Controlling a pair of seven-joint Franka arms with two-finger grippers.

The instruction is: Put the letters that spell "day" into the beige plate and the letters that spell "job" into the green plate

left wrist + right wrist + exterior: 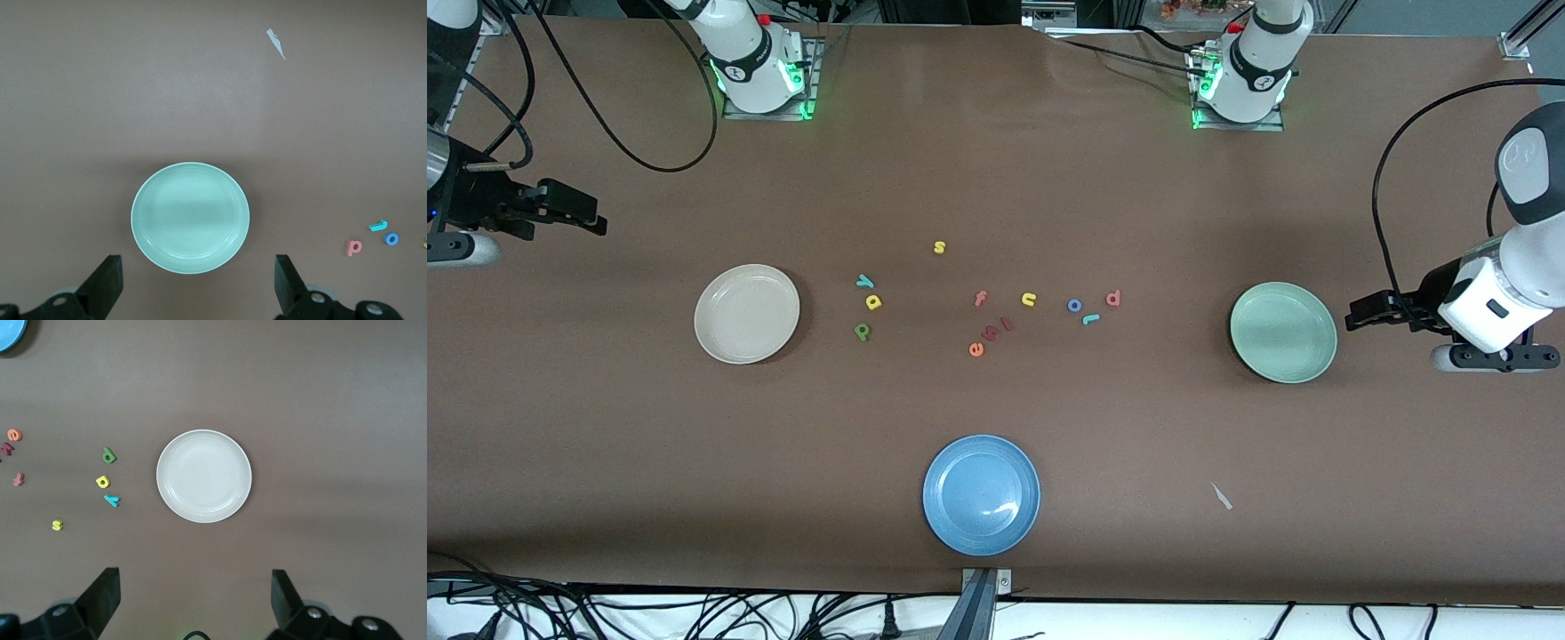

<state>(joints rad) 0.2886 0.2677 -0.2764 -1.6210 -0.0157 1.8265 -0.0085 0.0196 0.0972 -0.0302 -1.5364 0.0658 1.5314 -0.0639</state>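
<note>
So in the front view both arms are parked out at the ends of the brown desk (pixel 996 178), nothing in hand: the right gripper (pixel 591 216) hangs over the desk near the beige plate (pixel 747 314), the left gripper (pixel 1356 316) sits just beside the green plate (pixel 1283 332), and both jaws are spread wide and empty. Beside the beige plate are the teal y (pixel 865 282), yellow a (pixel 873 302) and green d (pixel 863 332), all on the desk. Toward the green plate lie the blue o (pixel 1074 306), teal j (pixel 1090 319) and salmon b (pixel 1112 299), also not plated. In between are a yellow s (pixel 939 247), reddish f (pixel 980 299), yellow n (pixel 1029 300) and orange e (pixel 975 350). A blue plate (pixel 981 494) sits nearest the camera. Left wrist view: the green plate is bare, framed by the spread fingers (pixel 107 283), with b, j and o off to one side. Right wrist view: the bare beige plate, d, a, y just beside it.
</note>
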